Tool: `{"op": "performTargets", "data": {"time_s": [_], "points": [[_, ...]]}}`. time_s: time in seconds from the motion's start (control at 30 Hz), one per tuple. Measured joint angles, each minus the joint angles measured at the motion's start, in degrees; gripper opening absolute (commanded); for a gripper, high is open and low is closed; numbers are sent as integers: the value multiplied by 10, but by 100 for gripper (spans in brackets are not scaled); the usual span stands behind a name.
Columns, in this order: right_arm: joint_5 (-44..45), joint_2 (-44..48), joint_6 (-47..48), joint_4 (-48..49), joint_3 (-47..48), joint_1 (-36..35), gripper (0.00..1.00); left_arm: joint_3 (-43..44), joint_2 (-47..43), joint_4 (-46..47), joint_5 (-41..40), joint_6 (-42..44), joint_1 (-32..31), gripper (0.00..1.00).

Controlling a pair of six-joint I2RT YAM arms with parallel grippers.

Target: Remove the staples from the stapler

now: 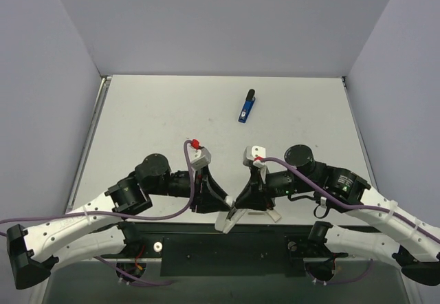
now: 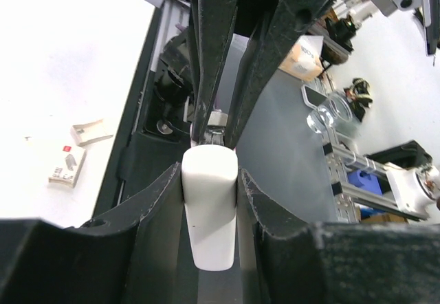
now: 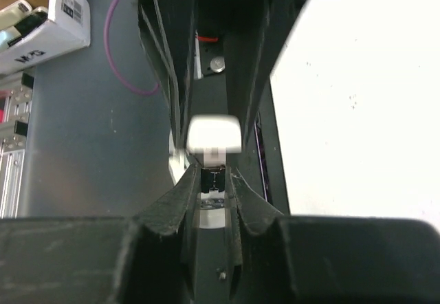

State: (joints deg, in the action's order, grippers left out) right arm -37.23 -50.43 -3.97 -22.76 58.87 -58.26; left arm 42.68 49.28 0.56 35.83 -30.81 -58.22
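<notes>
Left jaws clamp the stapler (image 2: 209, 214) steady; right jaws pinch its tray (image 3: 212, 180), seemingly to draw staples out.

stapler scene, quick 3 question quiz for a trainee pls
1. True or false: the white stapler lies flat on the table.
2. The small object lying alone far out on the table is: A red, B blue, C green.
3. Fill in: the left gripper is shut on the white ____.
Key: 1 false; 2 B; 3 stapler.
</notes>
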Motion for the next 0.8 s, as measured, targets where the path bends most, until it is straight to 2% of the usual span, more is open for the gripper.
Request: {"op": "performTargets", "data": {"time_s": [0.2,0.33,0.37,0.53,0.6,0.8], "points": [[20,64,-19,-10,-47,-1,0,-9,-60,-9,-43,2,3,0],[20,67,-27,-21,-54,-1,1,-9,-66,-2,-53,2,3,0],[22,63,-30,-23,-55,-2,15,-9,-63,-1,-54,2,3,0],[39,51,-48,-23,-53,-3,32,-9,-46,7,-61,7,3,0],[57,50,-55,-22,-50,-3,35,-9,-44,13,-69,15,3,0],[152,64,-74,-24,-11,-3,36,-9,-37,14,-99,40,3,0]]}}
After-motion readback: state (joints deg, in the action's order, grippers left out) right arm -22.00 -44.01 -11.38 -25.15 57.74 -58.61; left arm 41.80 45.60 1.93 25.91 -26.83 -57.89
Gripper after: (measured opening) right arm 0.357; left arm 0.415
